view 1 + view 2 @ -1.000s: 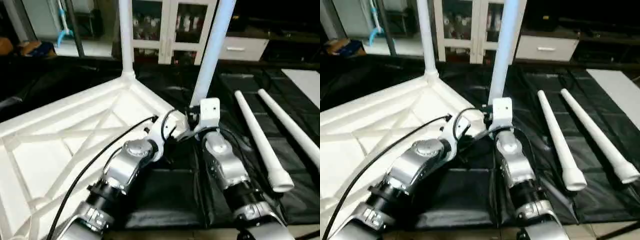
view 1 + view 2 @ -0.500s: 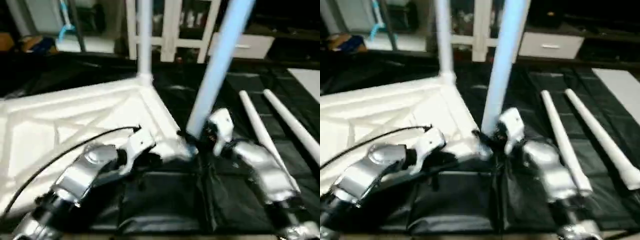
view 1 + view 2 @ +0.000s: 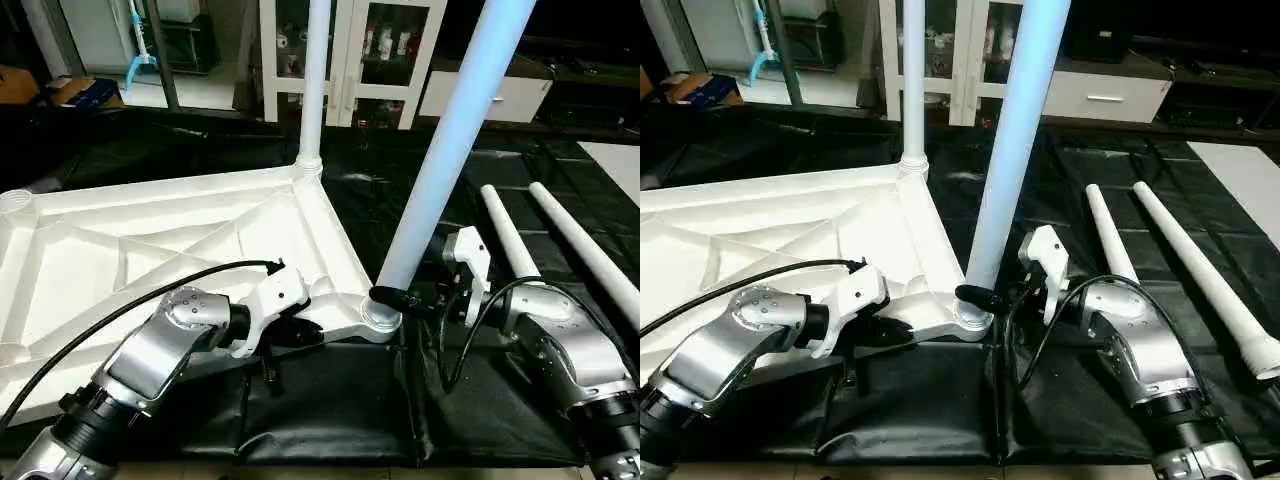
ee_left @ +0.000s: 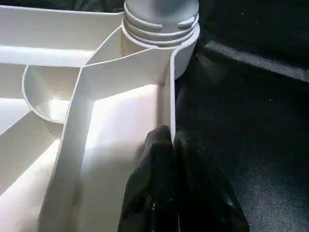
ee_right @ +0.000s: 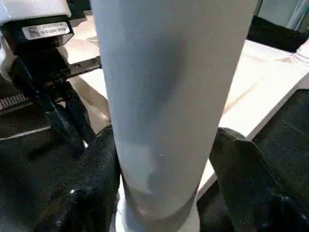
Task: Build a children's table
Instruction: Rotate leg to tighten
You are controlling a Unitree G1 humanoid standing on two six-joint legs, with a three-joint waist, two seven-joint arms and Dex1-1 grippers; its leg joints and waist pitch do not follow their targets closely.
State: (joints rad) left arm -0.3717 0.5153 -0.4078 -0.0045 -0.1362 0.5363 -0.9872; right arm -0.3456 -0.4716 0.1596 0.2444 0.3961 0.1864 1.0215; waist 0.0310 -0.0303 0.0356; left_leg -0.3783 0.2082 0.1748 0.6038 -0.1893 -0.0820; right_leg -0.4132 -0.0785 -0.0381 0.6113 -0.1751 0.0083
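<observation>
The children's table top [image 3: 150, 235] lies upside down on a black mat, its ribs facing up. One white leg [image 3: 312, 80] stands in the far corner socket. A second leg [image 3: 445, 160] stands tilted in the near right socket [image 3: 381, 318]. My left gripper [image 4: 173, 159] is shut on the top's thin rim wall [image 4: 170, 111], just short of that socket. My right gripper [image 3: 392, 297] straddles the foot of the second leg [image 5: 164, 96], with one finger [image 5: 99, 174] against it and the other finger [image 5: 241, 179] a little off it. Two loose legs [image 3: 505, 235] [image 3: 585, 250] lie to the right.
The black mat [image 3: 330, 400] covers the floor under everything. A white cabinet with glass doors [image 3: 380, 50] stands at the back. A pale board [image 3: 615, 155] lies at the far right. A black cable [image 3: 150, 300] loops from my left arm over the table top.
The head view has shifted and steadied. My right forearm has swung out to the right while its gripper stays at the foot of the near leg. The left gripper stays shut on the rim.
</observation>
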